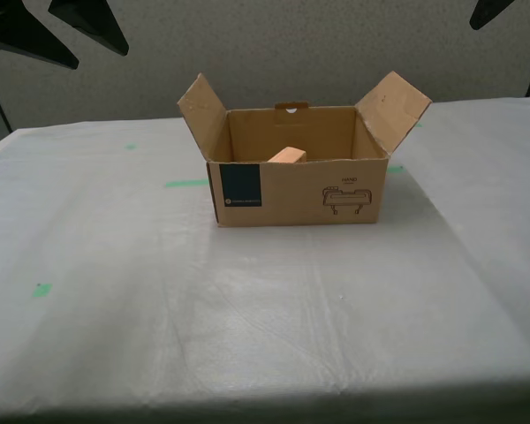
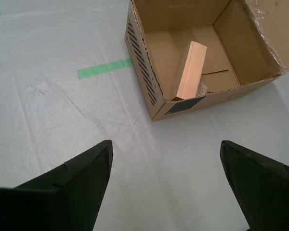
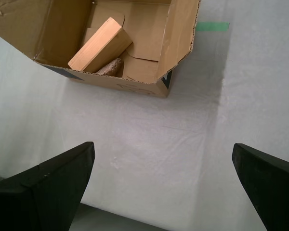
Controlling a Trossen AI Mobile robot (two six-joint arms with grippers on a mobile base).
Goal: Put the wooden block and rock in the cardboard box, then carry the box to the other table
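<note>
— Box (image 1: 296, 188) first: where does it sit?
— Cardboard, side flaps up, on the table (image 1: 115, 291) with the wrinkled whitish sheet, near a green tape mark (image 2: 105, 68).
— And the wooden block (image 3: 100, 44)?
— Inside, tilted, one end propped against the front wall. The rock (image 3: 110, 67) lies under it, touching.
— Grippers?
— My first gripper (image 3: 164, 185) and my second gripper (image 2: 166, 180) both hang above the sheet, jaws spread wide, holding nothing, apart from the box.

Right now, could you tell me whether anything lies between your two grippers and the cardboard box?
Nothing visible does. Only bare sheet lies between my first gripper, my second gripper and the cardboard box, which already holds the wooden block and rock.
</note>
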